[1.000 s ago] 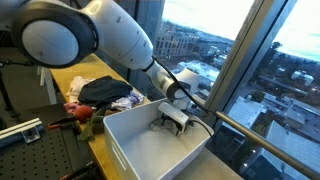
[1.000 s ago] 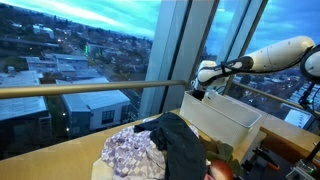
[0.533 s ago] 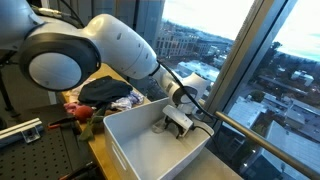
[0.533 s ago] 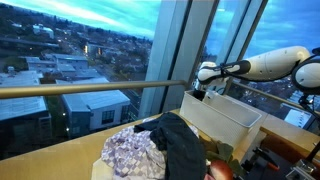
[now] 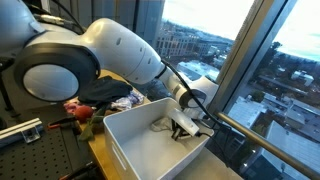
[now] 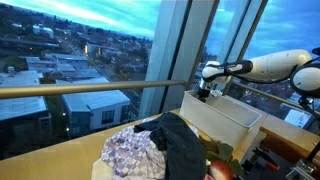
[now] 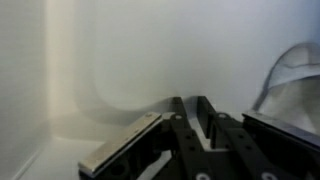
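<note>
Bin wall (image 5: pixel 124 146) close around tool (image 5: pixel 184 128)

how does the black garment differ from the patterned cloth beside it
Colour: the black garment is plain and dark; the patterned cloth is pale lilac with a white print. Place: the black garment lies nearer the bin; the patterned cloth lies farther from it. Pose: the black garment is heaped higher and seems to lap over the patterned cloth. Both are crumpled on the table, outside the bin.
</note>
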`<state>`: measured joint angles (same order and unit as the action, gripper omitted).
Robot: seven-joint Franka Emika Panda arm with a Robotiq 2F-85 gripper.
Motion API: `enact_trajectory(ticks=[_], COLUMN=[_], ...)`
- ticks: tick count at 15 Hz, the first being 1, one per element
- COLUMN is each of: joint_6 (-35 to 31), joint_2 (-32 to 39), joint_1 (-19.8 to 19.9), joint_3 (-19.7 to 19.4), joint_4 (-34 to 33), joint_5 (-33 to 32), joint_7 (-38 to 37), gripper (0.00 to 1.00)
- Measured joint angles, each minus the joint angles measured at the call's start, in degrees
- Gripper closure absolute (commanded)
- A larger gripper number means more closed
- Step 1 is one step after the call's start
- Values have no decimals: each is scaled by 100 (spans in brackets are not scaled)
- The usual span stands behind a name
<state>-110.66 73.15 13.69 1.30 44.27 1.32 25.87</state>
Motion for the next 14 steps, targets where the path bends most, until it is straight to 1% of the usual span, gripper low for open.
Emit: enact_trajectory(ticks=[1,2,3,8,11,14], joint_6=[65,104,145,320,376,374], joint_2=[15,15,15,6,7,48], joint_1=[25,36,36,-163,-346,-431], joint_3=[4,22,63,402,499,500], joint_4=[-38,-50,-74,-279,-345,-347], joint_5=[35,59,81,115,111,111], joint_7=[74,159,242,554,636,677], gripper=[64,63,58,20,1,0])
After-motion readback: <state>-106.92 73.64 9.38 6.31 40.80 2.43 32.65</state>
